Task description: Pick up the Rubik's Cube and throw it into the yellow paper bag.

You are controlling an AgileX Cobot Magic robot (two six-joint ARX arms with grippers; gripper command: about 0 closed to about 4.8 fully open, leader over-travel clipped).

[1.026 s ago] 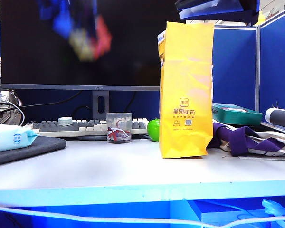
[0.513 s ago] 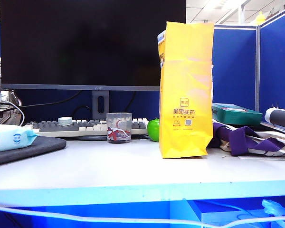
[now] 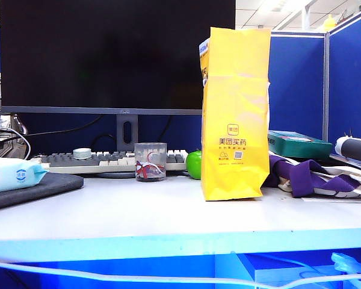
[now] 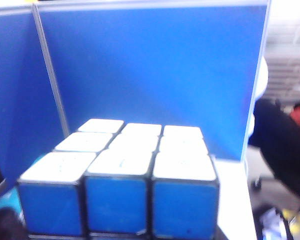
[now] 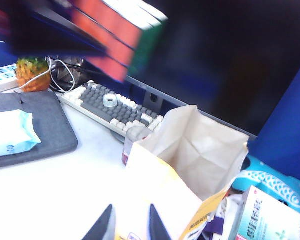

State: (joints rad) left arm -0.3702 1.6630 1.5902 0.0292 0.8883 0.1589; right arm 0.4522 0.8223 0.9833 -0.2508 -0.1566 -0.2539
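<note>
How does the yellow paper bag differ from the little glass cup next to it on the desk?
The yellow paper bag is opaque paper; the glass cup is see-through. The bag stands far taller than the cup. The bag is boxy and creased; the cup is round and smooth. Both stand upright on the desk with open tops.

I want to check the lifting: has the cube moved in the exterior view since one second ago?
Yes. Then it was a blur in front of the monitor; now it is gone from that view, while the yellow paper bag stands unchanged.
</note>
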